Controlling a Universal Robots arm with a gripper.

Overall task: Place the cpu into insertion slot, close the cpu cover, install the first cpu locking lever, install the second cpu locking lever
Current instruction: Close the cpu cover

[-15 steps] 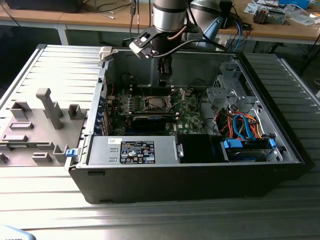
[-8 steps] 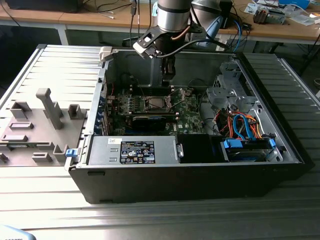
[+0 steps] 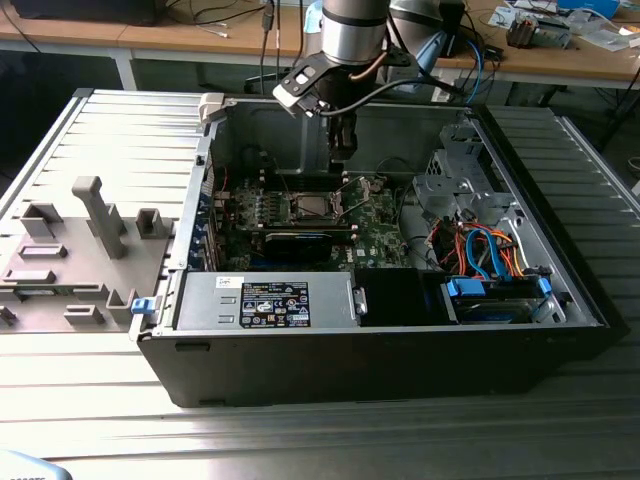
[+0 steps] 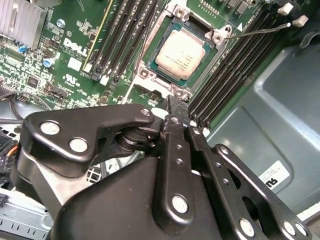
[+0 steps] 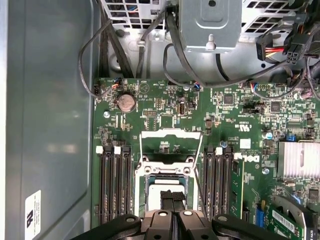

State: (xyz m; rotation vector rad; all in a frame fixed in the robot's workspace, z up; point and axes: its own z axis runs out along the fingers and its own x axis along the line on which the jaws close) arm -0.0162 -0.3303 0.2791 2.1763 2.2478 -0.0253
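a slatted metal table [image 3: 300, 440] carries an open black computer case [image 3: 400, 370], with wooden benches [image 3: 200, 40] behind it at 12 o'clock in the exterior view. a grey fixture tray [image 3: 60, 270] lies at 9 o'clock of the case. inside the case, the power supply [image 3: 270, 300] sits at 7 o'clock and a drive cage with orange and blue cables [image 3: 480, 250] at 3 o'clock.

the arm comes down from 12 o'clock, and the gripper [image 3: 338, 162] hangs over the green motherboard [image 3: 385, 225], just beside the insertion slot [image 3: 305, 207], which lies toward 10 o'clock of the case's middle. in both wrist views the gripper [image 4: 175, 107] [image 5: 172, 197] has its two black fingers pressed together with nothing seen between them, their tips close above the slot's edge.

the cpu [image 4: 181, 54] [image 5: 154, 190] lies flat in the insertion slot [image 4: 151, 50], its silvery top bare. the cpu cover [image 5: 171, 133] stands hinged back from the slot, not over the chip. a thin wire lever [image 4: 260, 31] reaches out from a slot corner across the black memory slots [image 4: 230, 75].
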